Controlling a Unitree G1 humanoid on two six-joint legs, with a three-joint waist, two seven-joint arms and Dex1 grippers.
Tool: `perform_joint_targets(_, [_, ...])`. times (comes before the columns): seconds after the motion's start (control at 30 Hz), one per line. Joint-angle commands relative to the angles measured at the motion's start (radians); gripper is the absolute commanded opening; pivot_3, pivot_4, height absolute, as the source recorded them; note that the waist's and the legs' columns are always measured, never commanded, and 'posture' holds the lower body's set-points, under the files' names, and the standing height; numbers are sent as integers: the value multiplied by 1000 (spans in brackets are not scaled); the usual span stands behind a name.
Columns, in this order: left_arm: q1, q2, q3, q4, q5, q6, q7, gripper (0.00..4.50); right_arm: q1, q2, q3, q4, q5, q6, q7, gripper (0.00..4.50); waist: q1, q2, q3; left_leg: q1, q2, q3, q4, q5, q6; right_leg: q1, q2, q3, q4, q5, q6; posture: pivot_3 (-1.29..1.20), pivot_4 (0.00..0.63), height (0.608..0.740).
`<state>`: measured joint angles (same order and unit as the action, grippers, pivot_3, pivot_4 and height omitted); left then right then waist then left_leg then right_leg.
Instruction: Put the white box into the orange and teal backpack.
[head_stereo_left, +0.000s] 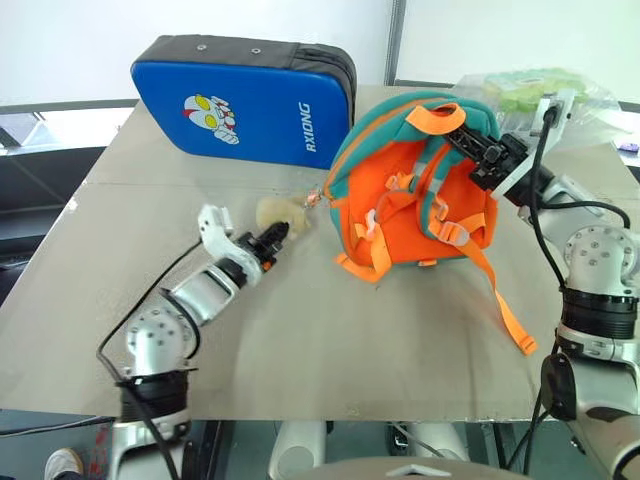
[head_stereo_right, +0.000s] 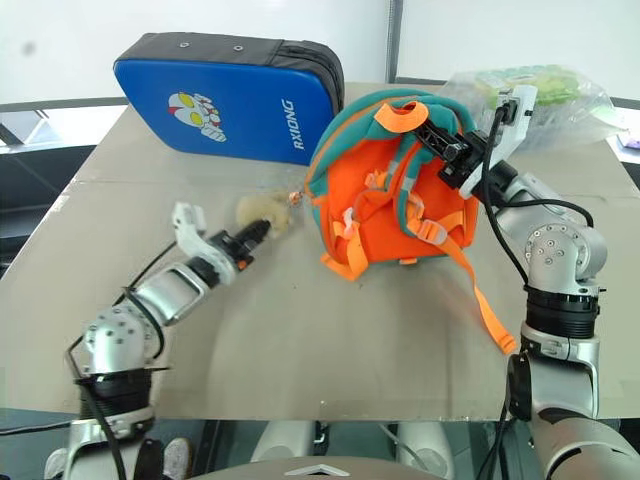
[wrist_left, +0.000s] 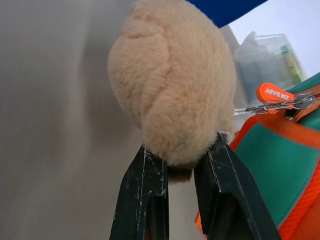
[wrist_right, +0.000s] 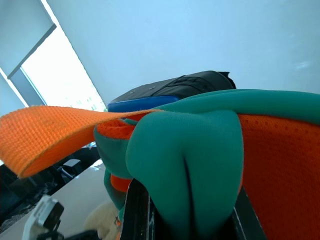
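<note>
While its two black fingers (wrist_left: 145, 200) pinch the tan plush toy (head_stereo_left: 279, 213) lying on the table (head_stereo_left: 300, 340), the left gripper (head_stereo_left: 276, 240) sits beside the orange and teal backpack (head_stereo_left: 415, 190), whose teal top fold the right gripper (head_stereo_left: 470, 150) clamps shut, holding it upright

- A wide beige surface (head_stereo_left: 400, 350) fills the middle of the scene.
- A plain white wall (head_stereo_left: 250, 25) stands at 12 o'clock.
- A bright window (wrist_right: 65, 85) lets in daylight at 10 o'clock.
</note>
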<state>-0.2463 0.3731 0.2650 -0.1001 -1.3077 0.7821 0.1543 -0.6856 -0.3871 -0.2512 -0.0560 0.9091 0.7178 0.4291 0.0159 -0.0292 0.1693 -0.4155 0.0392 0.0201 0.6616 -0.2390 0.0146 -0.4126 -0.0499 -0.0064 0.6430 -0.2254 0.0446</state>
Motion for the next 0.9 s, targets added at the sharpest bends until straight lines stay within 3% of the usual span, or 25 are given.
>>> perform_joint_targets(0.03, [63, 4, 62, 108, 158, -52, 109, 137, -63, -44, -178, -19, -8, -146, -60, 0, -2, 0, 0, 0, 0, 0, 0, 0, 0, 0, 0, 0, 0, 0, 0, 0, 150, 740])
perform_joint_targets(0.23, [3, -29, -22, 21, 156, -6, 2, 137, -69, -76, -226, -9, -2, -185, -93, 0, 2, 0, 0, 0, 0, 0, 0, 0, 0, 0, 0, 0, 0, 0, 0, 0, 150, 740])
perform_joint_targets(0.43, [-17, -103, -37, 28, 102, 70, 59, 137, -81, -105, -258, 12, -14, -237, -128, 0, 1, 0, 0, -2, -2, 0, 0, 0, 0, 0, -1, 0, -1, 0, 0, 0, 150, 740])
perform_joint_targets(0.7, [-161, -110, -132, 57, 385, -133, -129, 137, 71, -140, -167, -137, -1, -135, -55, 0, 0, 1, 0, 0, 0, -1, -3, 0, 0, 0, 1, -1, 0, 0, 0, 0, 150, 740])
perform_joint_targets(0.83, [-201, -34, -241, 32, 531, -181, -316, 137, 217, -189, -66, -229, -76, -104, -8, 0, -4, 1, 0, -1, 0, 0, -3, 0, 0, 0, 1, 0, -2, 0, 0, 0, 150, 740])
perform_joint_targets(0.87, [-195, -13, -268, 22, 563, -191, -363, 137, 244, -197, -53, -240, -90, -105, 8, 575, -6, 1, 0, 0, 0, 1, -3, 0, 0, 0, 1, 1, -2, 0, 0, 0, 150, 740])
perform_joint_targets(0.9, [-186, 6, -292, 13, 593, -202, -405, 137, 266, -204, -43, -251, -99, -106, 21, 758, -7, 1, 0, 0, 0, 1, -3, 0, 0, 0, 1, 1, -2, 0, 0, 0, 150, 740])
